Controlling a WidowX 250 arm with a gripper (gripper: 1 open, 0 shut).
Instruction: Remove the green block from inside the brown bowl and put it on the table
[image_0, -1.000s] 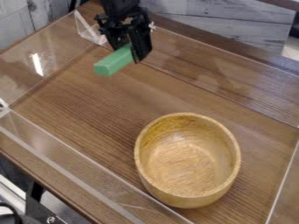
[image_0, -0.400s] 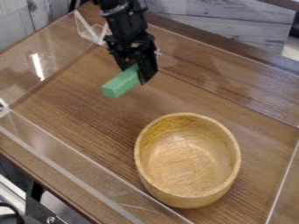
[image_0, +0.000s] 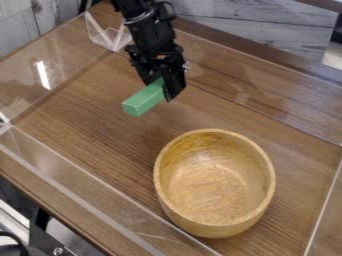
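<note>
Compared with the earlier frame, I have brought the block (image_0: 142, 99) a little rightward, nearer the bowl (image_0: 214, 182) yet still well apart from it. My arm (image_0: 144, 35) reaches down from the top edge, tool (image_0: 158, 82) clenched on the block, which tilts above the bench (image_0: 100, 120).

Light is bright and fairly even across the desk (image_0: 74, 118), with pale glare strongest toward nine o'clock, where the wood washes out. The bowl (image_0: 214, 180) glows evenly inside, with a darker band of shade along its inner wall toward nine o'clock. The picture is small and soft, fine grain smearing slightly, and the black arm (image_0: 144, 30) toward twelve o'clock loses detail in its darkness.
</note>
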